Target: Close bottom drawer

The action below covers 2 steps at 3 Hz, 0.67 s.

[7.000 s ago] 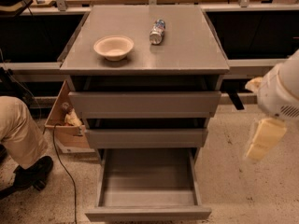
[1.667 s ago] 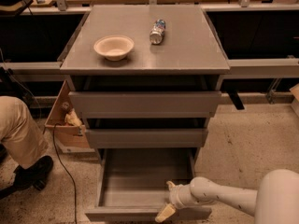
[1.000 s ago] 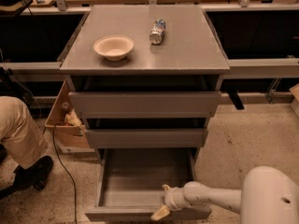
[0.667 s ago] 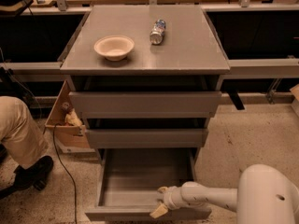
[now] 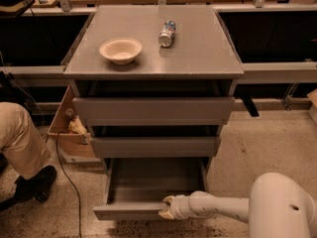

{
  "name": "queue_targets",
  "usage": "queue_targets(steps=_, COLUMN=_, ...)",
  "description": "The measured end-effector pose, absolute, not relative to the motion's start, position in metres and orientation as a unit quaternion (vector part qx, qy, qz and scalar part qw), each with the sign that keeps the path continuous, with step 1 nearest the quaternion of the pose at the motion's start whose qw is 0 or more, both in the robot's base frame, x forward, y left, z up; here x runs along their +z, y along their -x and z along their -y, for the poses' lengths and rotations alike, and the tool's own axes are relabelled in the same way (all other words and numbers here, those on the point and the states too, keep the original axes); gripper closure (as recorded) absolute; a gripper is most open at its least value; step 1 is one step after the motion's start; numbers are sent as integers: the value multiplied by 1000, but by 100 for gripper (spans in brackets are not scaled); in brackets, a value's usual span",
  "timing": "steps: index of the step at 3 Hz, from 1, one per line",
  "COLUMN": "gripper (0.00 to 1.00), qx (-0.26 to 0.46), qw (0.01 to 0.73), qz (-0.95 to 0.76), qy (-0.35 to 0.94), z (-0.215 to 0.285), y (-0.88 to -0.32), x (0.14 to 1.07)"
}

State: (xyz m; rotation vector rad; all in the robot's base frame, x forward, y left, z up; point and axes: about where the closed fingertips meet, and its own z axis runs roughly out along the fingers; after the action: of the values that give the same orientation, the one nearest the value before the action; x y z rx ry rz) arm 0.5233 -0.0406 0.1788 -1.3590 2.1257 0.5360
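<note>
The bottom drawer (image 5: pixel 148 182) of the grey cabinet stands pulled out, its shallow grey box empty and its flat front panel (image 5: pixel 124 211) near the lower edge of the view. My gripper (image 5: pixel 166 207) comes in from the lower right on a white arm (image 5: pixel 223 208). It sits at the drawer's front panel, a little right of its middle, touching or just over the panel's top edge. The middle drawer (image 5: pixel 154 146) and top drawer (image 5: pixel 153 110) above are pushed in further.
On the cabinet top lie a beige bowl (image 5: pixel 120 50) and a can on its side (image 5: pixel 167 33). A person's leg and black shoe (image 5: pixel 27 157) are at the left. An open cardboard box (image 5: pixel 69 133) stands left of the cabinet. A black cable (image 5: pixel 69 182) runs across the speckled floor.
My arm swung in from the right and came down to the bottom drawer's front. Over the last second my gripper moved inward with the front panel. The drawer has been pushed in a little.
</note>
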Motion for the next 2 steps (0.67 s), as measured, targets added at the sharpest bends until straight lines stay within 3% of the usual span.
queue_targets(steps=1, gripper=27, qx=193, qw=297, qz=-781, qy=514, z=25, y=-539, x=189)
queue_targets(steps=2, gripper=19, qx=189, qw=313, qz=-773, qy=519, z=15, y=-550, x=198)
